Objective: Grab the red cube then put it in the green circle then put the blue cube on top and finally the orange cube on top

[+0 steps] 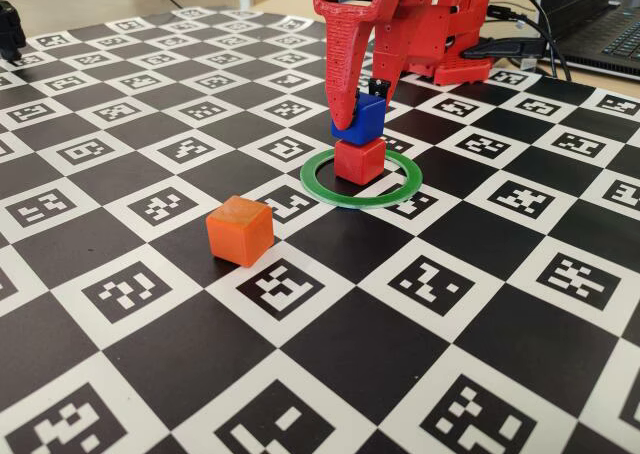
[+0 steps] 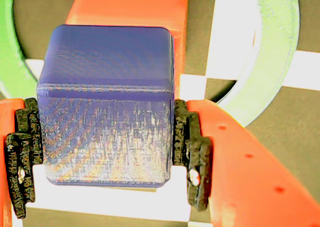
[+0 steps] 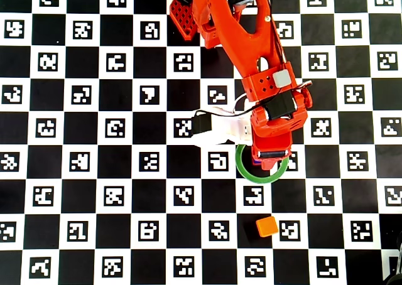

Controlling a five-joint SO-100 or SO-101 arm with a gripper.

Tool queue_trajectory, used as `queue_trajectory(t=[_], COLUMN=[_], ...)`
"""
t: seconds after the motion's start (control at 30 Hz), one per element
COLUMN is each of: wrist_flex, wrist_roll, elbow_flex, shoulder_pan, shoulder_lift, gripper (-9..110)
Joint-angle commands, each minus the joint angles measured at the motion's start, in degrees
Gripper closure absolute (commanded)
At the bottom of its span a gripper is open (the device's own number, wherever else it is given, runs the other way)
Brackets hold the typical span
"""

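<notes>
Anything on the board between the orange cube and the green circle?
No. In the fixed view only bare checkerboard separates the orange cube from the green circle; the overhead view agrees.

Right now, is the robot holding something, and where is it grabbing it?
Yes. The gripper holds the blue cube by two opposite sides, on top of the red cube.

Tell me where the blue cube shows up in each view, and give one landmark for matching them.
Fixed view: blue cube above centre, on the red cube, between the jaws.
Wrist view: blue cube fills the centre-left, gripped at both sides.
Overhead view: hidden under the arm.
Landmark: the green circle, seen in all three.
</notes>
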Motion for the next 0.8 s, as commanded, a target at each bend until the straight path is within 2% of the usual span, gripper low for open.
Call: queue_trajectory(t=[0.0,0.4,0.6,0.7,0.77], wrist_flex=[-0.5,-1.6,-1.3,-1.0,-1.1], wrist_roll=[0.0,-0.4,0.3,1.1,-0.6], elbow_flex=[-0.4,0.8,0.8,0.9,0.9], shoulder_pan=[0.4,0.0,0.2,0.4,0.4], shoulder_lift=[1.1,0.8,1.1,1.7,1.8], gripper=[100,99,86,72,69])
